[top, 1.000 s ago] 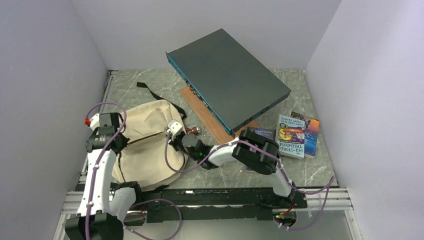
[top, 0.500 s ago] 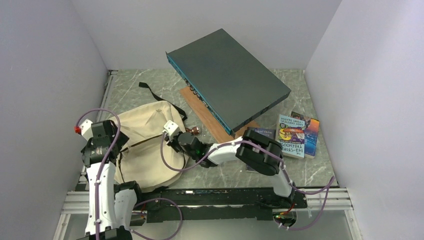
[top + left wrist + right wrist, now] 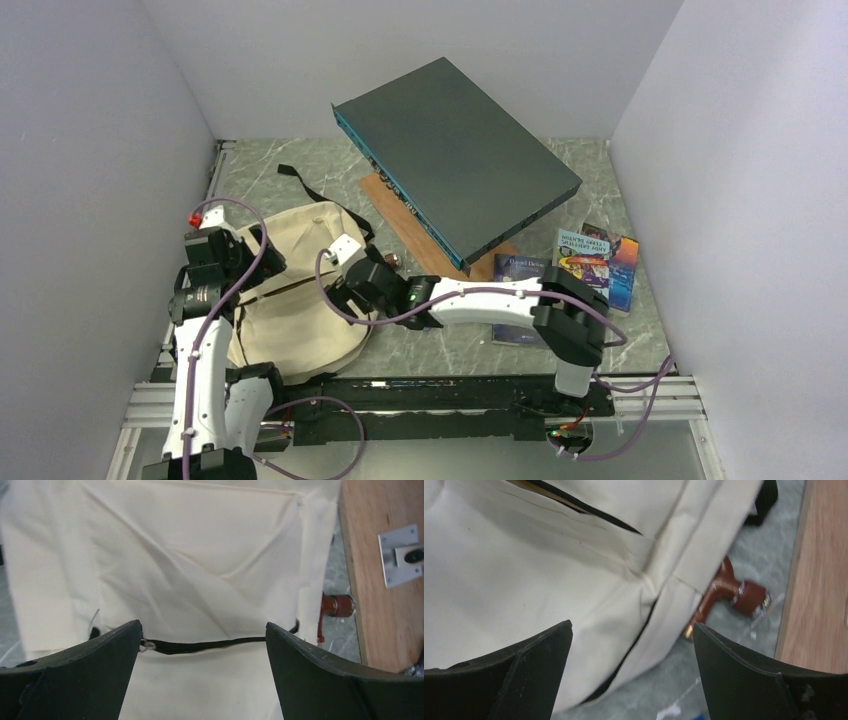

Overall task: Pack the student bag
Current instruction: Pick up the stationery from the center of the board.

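1. Three pale walls point(image 3: 400, 50) close in a grey-green marbled table point(image 3: 450, 350) in the top external view. A big dark grey box point(image 3: 460, 170) sits tilted at upper centre over a wooden board point(image 3: 420, 240). Some books point(image 3: 590, 265) lie at centre right.
2. Same view: the student bag point(image 3: 290, 320) lies flat at lower left of the frame. Its long axis runs from the lower edge upward, leaning a little right at the top. A black strap point(image 3: 300, 180) trails from its upper end toward the upper left. A dark zipper point(image 3: 290, 285) crosses it from side to side.
3. Same view: the left gripper point(image 3: 262, 252) hangs over the bag's left part, and the right gripper point(image 3: 350, 290) over its right edge. How wide either stands is hard to read from here.
4. Left wrist view: cream fabric fills most of the frame, creased, with the zipper running level across the lower middle. The two dark fingers point(image 3: 85, 675) stand wide apart above it, clamping nothing. The board fills the right edge with a metal bracket point(image 3: 400, 555) on it, and a small brown object point(image 3: 335, 605) lies between board and bag.
5. Right wrist view: the bag fills the left and centre, its side seam slanting down to lower left. Bare table shows at lower centre, and the brown object sits at centre right just beside the bag. The fingers point(image 3: 514, 675) are spread wide and hold nothing.
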{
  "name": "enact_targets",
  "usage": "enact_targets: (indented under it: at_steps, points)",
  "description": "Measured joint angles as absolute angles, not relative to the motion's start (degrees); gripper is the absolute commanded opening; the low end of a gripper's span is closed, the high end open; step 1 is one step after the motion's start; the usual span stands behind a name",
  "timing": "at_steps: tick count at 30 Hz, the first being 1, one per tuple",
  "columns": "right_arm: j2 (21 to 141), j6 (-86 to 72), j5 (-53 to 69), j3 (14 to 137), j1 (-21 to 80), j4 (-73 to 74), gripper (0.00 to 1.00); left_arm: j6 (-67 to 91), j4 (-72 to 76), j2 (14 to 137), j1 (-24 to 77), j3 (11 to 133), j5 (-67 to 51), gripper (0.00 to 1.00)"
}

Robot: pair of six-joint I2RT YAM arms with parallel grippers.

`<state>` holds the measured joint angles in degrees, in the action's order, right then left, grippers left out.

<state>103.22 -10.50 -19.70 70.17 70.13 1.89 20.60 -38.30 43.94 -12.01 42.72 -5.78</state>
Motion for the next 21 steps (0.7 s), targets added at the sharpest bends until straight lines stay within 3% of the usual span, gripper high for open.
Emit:
enact_targets:
  at_steps: [8, 21]
  points:
    - [95.22, -33.74, -25.85, 66.48, 71.33, 19.27, 0.92, 18.7, -36.95, 44.99, -7.99, 42.59, -10.41, 1.0]
    - [99.57, -62.83, -39.68, 65.36, 76.71, 42.19, 0.89, 18.09, -36.23, 44.29, -7.29, 42.39, -11.77, 1.0]
